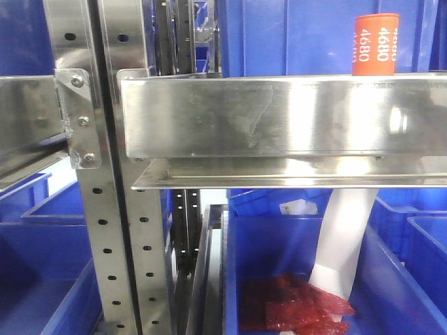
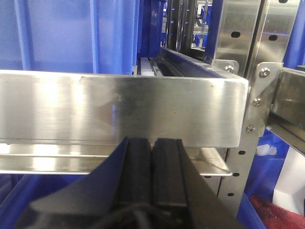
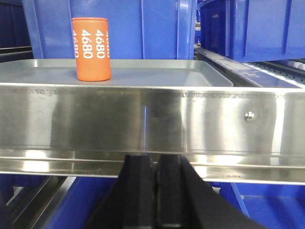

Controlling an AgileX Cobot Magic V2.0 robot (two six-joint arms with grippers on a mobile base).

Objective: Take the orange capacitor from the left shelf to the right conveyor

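Observation:
The orange capacitor (image 3: 91, 49) stands upright on the right conveyor's grey belt behind its wide steel rail (image 3: 152, 119); white "4680" numerals run down its side. In the front view its top (image 1: 375, 43) rises above the right conveyor's rail (image 1: 279, 115) at the far right. My right gripper (image 3: 154, 158) is shut and empty, just below that rail, lower than the capacitor and to its right. My left gripper (image 2: 152, 141) is also shut with nothing in it, its tips under the left rail (image 2: 124, 107). The right conveyor is in view.
Blue plastic bins (image 1: 300, 35) stand behind and below the shelf. A perforated steel post (image 1: 105, 209) rises at the left. One lower bin (image 1: 279, 265) holds red bags (image 1: 293, 303) and a white strip (image 1: 342, 244). Another perforated post (image 2: 243, 157) stands right of the left gripper.

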